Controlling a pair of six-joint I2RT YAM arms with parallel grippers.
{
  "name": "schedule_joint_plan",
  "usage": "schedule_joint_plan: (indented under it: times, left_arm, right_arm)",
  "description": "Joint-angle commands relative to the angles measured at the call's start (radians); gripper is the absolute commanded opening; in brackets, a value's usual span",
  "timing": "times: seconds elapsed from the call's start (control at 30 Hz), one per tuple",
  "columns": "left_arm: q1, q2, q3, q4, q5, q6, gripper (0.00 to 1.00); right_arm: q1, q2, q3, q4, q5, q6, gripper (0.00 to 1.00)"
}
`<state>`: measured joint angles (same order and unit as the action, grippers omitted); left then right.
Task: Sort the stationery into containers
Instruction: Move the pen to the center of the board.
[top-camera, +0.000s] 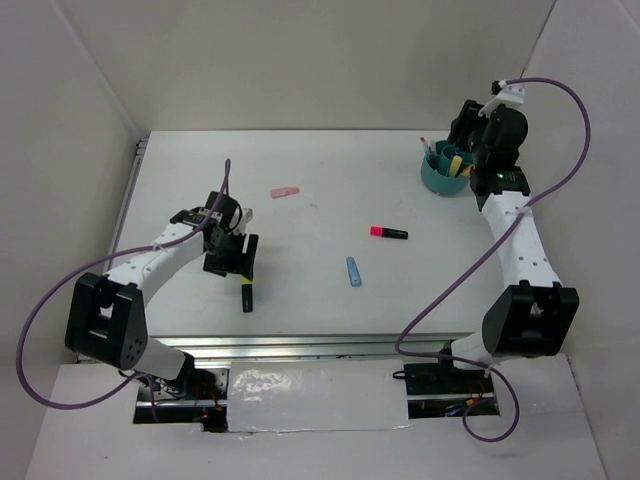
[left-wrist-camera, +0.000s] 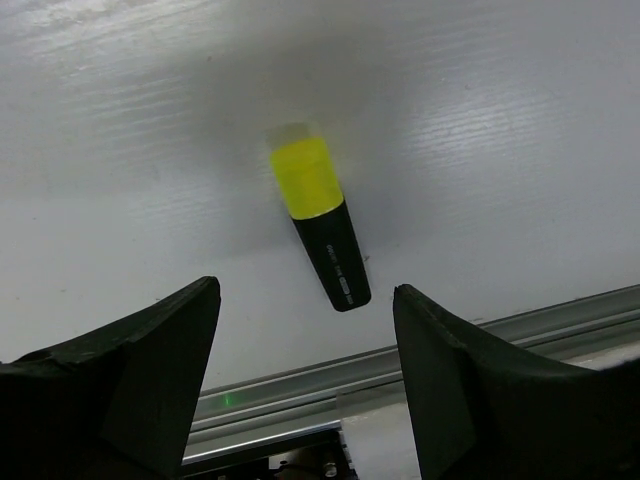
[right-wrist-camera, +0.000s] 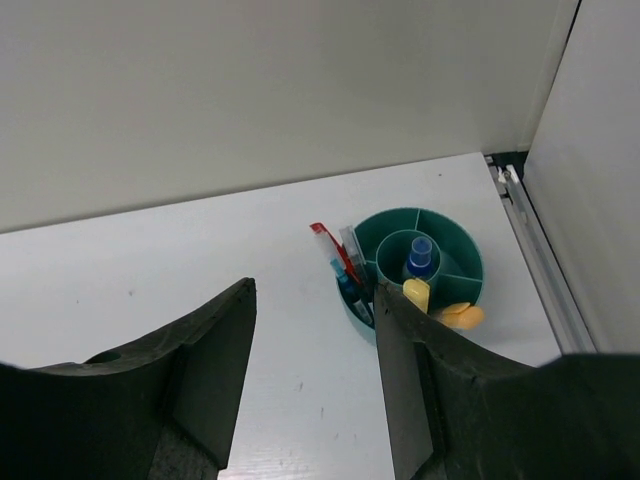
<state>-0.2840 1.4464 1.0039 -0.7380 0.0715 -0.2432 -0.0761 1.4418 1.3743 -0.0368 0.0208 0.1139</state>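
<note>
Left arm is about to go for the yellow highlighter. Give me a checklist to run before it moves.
1. Left gripper open: ok, jaws wide apart.
2. Yellow highlighter lined up with it: ok, centred in the left wrist view, lying at a slant.
3. Highlighter free on the table, nothing touching it: ok.
4. Gripper height above the table: cannot tell.
5. Right gripper open and empty, clear of the pick: ok, it hangs above the teal organiser.
6. Free compartment in the organiser: ok, the far ones look empty.
</note>
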Motion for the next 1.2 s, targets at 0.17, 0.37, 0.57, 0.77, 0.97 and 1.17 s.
schedule_joint_plan:
  times: [0.17,0.37,0.57,0.77,0.97,1.17]
  left_arm:
    - [-0.064,0.1,-0.002,-0.003,0.05,-0.044,0.74]
    - [-0.067,0.193,-0.011,0.023,-0.039,-0.038,0.65]
    - [-0.069,0.281,0.007,0.046,-0.039,-0.027,0.6]
    - [-0.076,0.318,0.061,0.19,-0.004,0.008,0.41]
    - [-0.083,0.359,0.157,0.36,0.052,0.122,0.43]
    - [-0.086,0.397,0.15,0.37,0.063,0.133,0.81]
  right_arm:
    - [0.004,-0.001,0.019,-0.041,-0.015,0.013,0.58]
    - [-0.001,0.006,0.017,-0.034,-0.016,0.006,0.58]
    - [-0.008,0.02,0.019,-0.028,-0.016,0.009,0.57]
    - [-0.01,0.019,0.0,-0.014,-0.045,0.007,0.56]
    - [-0.004,0.012,-0.003,-0.011,-0.058,0.004,0.55]
    - [0.006,-0.004,-0.021,-0.011,-0.071,0.0,0.55]
